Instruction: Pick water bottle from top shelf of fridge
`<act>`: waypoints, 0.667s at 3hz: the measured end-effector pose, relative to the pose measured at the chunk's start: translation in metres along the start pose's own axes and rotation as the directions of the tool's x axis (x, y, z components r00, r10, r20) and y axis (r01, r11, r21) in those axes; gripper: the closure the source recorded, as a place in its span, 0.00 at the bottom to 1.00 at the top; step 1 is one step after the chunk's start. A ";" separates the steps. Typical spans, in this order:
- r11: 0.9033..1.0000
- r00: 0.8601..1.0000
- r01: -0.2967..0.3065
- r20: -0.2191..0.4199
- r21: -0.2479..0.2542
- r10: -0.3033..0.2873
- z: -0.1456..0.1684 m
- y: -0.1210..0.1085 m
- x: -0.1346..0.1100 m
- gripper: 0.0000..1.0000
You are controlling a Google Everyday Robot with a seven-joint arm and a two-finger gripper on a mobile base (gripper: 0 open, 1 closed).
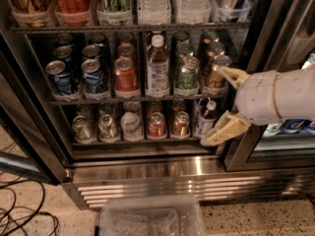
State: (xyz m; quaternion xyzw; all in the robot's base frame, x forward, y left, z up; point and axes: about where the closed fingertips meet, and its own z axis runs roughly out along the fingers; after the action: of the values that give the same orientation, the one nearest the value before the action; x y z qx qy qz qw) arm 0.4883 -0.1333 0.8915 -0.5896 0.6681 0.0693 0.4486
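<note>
Two clear ribbed water bottles [153,4] [189,4] stand side by side on the top shelf [98,28], a wire rack with a steel front rail in the fridge [147,173]; their tops are cut off by the frame. My gripper [215,106] reaches in from the right, well below that shelf, in front of the right ends of the two lower racks. It is open and empty. One yellowish finger [230,74] is by a can on the middle rack and the other finger [222,131] is by a small bottle on the bottom rack.
A white-capped bottle of brown drink [157,68] stands mid-rack among several cans. A Coca-Cola can [73,1] is on the top shelf at left. The steel door post [275,33] is behind my arm. A clear plastic bin [152,220] and cables [19,215] lie on the floor.
</note>
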 end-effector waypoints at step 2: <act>1.000 0.998 -0.017 0.061 0.008 0.016 -0.002 -0.002 -0.007 0.00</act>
State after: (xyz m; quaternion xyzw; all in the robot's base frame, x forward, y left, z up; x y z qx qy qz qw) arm 0.4885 -0.1303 0.8988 -0.5799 0.6590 0.0883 0.4707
